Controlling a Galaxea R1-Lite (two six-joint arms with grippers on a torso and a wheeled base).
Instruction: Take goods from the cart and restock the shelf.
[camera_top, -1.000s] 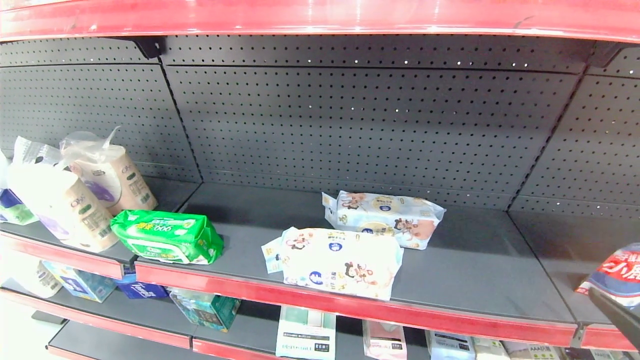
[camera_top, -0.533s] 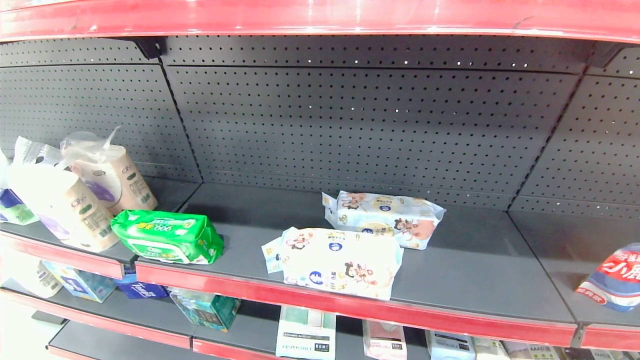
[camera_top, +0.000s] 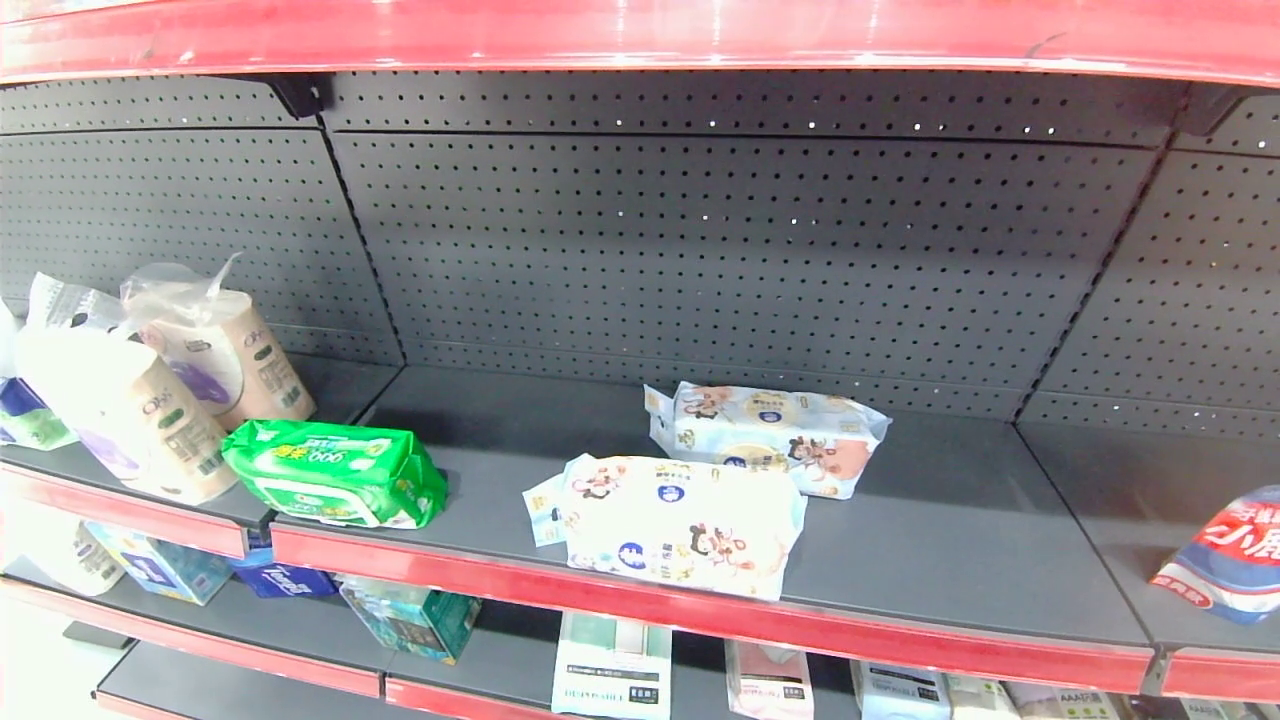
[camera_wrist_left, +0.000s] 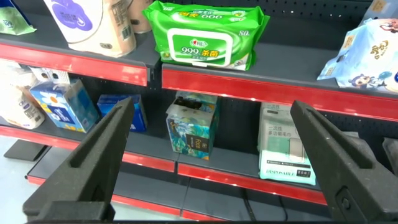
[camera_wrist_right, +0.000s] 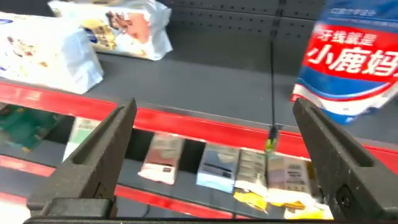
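I have both arms in front of the shelf's red rail (camera_top: 900, 640), and neither carries anything. The left gripper (camera_wrist_left: 211, 106) has its fingers spread wide apart. It sits a little below the rail, with the green wipes pack (camera_wrist_left: 205, 34) just behind the rail and above it. The right gripper (camera_wrist_right: 214, 102) is spread just as wide and is level with the rail. From there the front white pack (camera_wrist_right: 43, 53) lies behind the rail on one side and the blue-and-red bag (camera_wrist_right: 354, 56) on the other.

The restocked goods lie flat, close behind the rail. The green pack and the front white pack have their long sides roughly along it, and the rear white pack (camera_top: 770, 432) is farther back. The bare board (camera_top: 950, 520) behind the rail opens straight ahead of the right gripper, so I judge that arm the nearer one for the next placement. I would set the pack down long side along the rail. With both grippers empty, I reckon the next step is a trip to the cart.
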